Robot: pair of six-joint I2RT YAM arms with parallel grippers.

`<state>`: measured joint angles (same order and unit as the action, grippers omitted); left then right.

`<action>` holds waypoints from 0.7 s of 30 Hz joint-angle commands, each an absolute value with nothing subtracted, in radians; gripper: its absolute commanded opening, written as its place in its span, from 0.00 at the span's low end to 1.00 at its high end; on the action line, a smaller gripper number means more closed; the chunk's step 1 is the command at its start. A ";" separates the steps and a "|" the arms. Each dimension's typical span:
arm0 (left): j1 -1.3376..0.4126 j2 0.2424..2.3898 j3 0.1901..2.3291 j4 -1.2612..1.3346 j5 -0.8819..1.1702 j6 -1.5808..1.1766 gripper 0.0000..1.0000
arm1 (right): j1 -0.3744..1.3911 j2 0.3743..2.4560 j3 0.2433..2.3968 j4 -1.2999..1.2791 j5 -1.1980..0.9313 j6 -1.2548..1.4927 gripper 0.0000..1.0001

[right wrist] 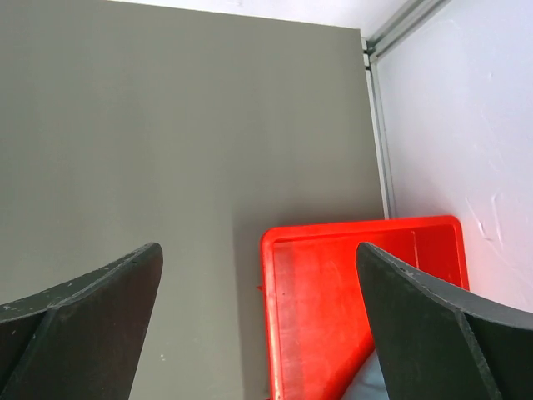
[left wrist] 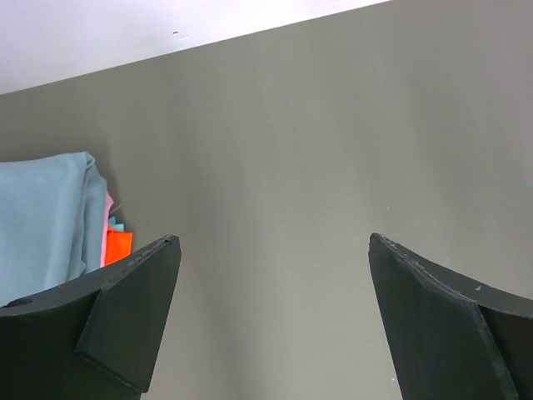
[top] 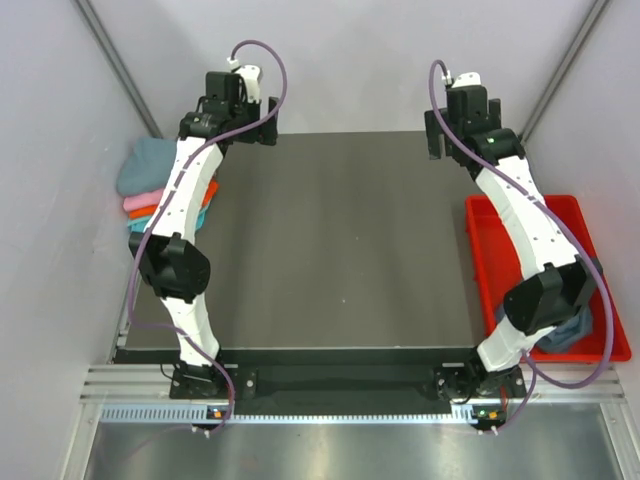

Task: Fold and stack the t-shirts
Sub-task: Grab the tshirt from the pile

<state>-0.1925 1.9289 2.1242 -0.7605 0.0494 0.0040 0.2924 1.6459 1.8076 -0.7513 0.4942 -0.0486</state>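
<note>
A stack of folded t-shirts [top: 150, 190] lies at the table's far left edge: dusty teal [top: 145, 165] on top, then pink [top: 138, 203], orange [top: 208, 190] and turquoise [top: 145, 222]. In the left wrist view the teal shirt [left wrist: 42, 221] and an orange edge [left wrist: 118, 246] show at the left. A slate blue-grey t-shirt [top: 577, 328] lies crumpled in the near end of the red tray [top: 490, 250], partly hidden by the right arm. My left gripper [top: 262, 125] [left wrist: 273, 242] is open and empty, raised near the back. My right gripper [top: 440, 135] [right wrist: 258, 247] is open and empty, raised at the back right.
The dark grey mat [top: 340, 240] covers the table. The red tray [right wrist: 333, 292] stands at the right edge beside the wall, with a corner of cloth [right wrist: 366, 385] in it. White walls and metal rails [right wrist: 379, 125] close in the sides and back.
</note>
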 commanded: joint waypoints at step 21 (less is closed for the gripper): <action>-0.275 1.871 2.054 -0.767 0.140 0.005 0.95 | 0.146 1.356 1.519 -1.060 0.066 -0.150 0.94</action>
